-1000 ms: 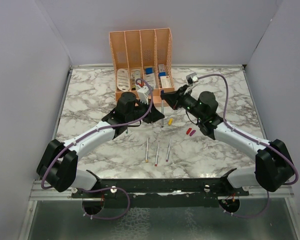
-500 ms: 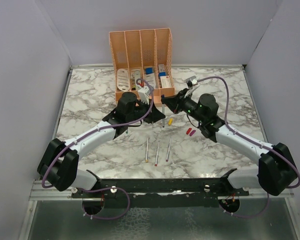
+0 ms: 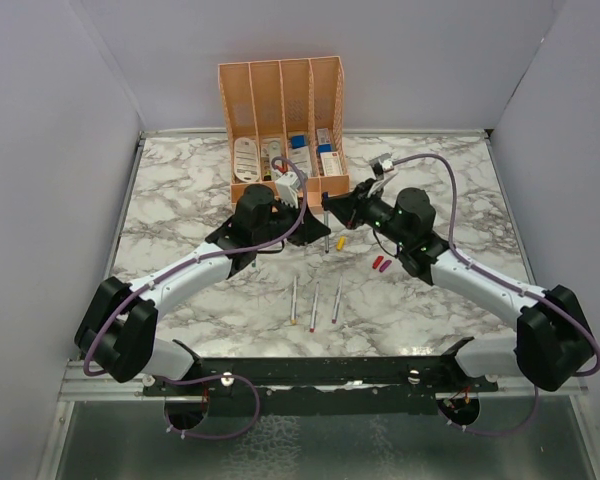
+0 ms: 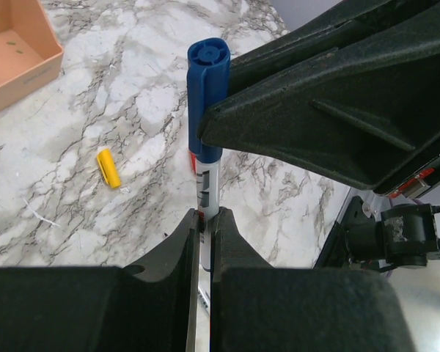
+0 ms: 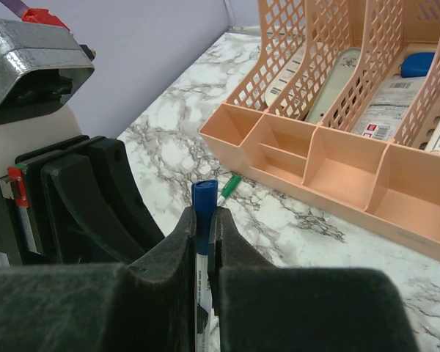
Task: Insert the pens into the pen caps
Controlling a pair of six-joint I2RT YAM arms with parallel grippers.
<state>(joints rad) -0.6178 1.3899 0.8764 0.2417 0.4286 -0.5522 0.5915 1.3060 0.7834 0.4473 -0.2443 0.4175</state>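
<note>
1. A grey-white pen (image 4: 207, 189) with black markings is carrying a ribbed blue cap (image 4: 207, 88) over one end.
2. The left gripper (image 4: 205, 220) is pinching the barrel, while the right gripper (image 5: 204, 216) is clamping the blue cap.
3. Both are meeting over the marble table (image 3: 180, 200), just in front of the peach organiser (image 3: 280, 110), with a yellow cap (image 4: 108, 167) lying nearby.

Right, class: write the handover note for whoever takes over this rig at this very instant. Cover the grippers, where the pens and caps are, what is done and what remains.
Grippers: the left gripper is shut on the barrel of an upright pen. The right gripper is shut on its blue cap.
Things: loose on the table are the yellow cap, red cap, magenta cap, and three loose pens near the arm bases. A fifth pen is partly visible by the peach organiser, with the green cap on it.
Done: the blue cap is on its pen, but full seating cannot be told.
Left: the three loose caps.
</note>
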